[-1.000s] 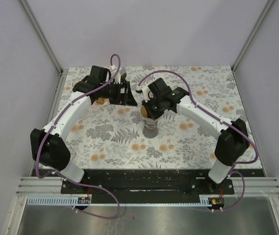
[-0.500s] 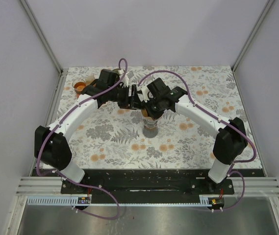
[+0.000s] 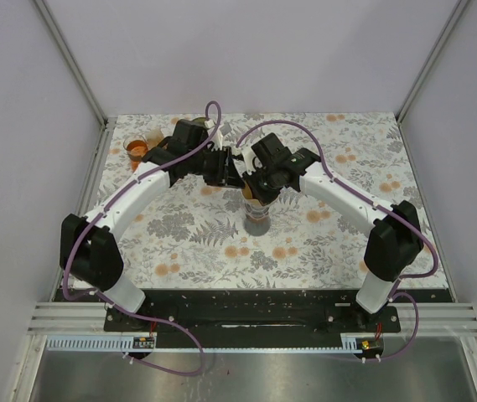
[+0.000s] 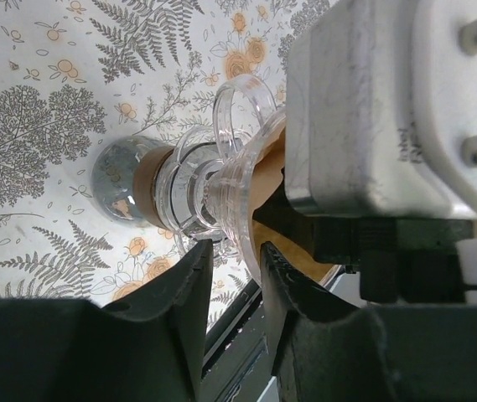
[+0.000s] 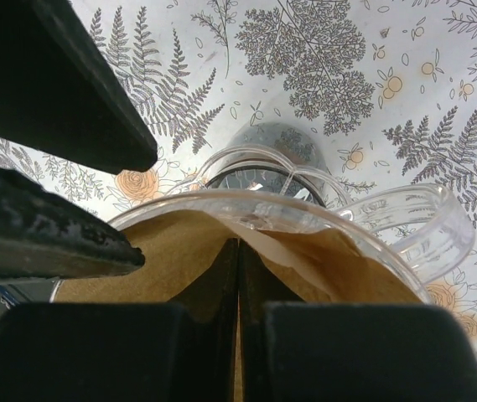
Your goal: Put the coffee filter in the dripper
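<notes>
Pale lilac walls with metal corner posts close the room on three sides. The counter is covered with a cloth printed with grey ferns and orange flowers. At its near edge lies a black base plate, and in front of it are metal rails. The two white arms bend inward, and both meet over the middle of the counter.

There stands a glass carafe with a brown collar. The clear dripper sits on top of it, its ring handle to one side. The brown filter is inside the dripper. The right fingers are nearly together, with the thin filter edge pinched between them. The left fingers have a narrow gap, and the dripper rim runs into it; I cannot tell if they press on it. A small orange cup stands at the far left, well apart.
</notes>
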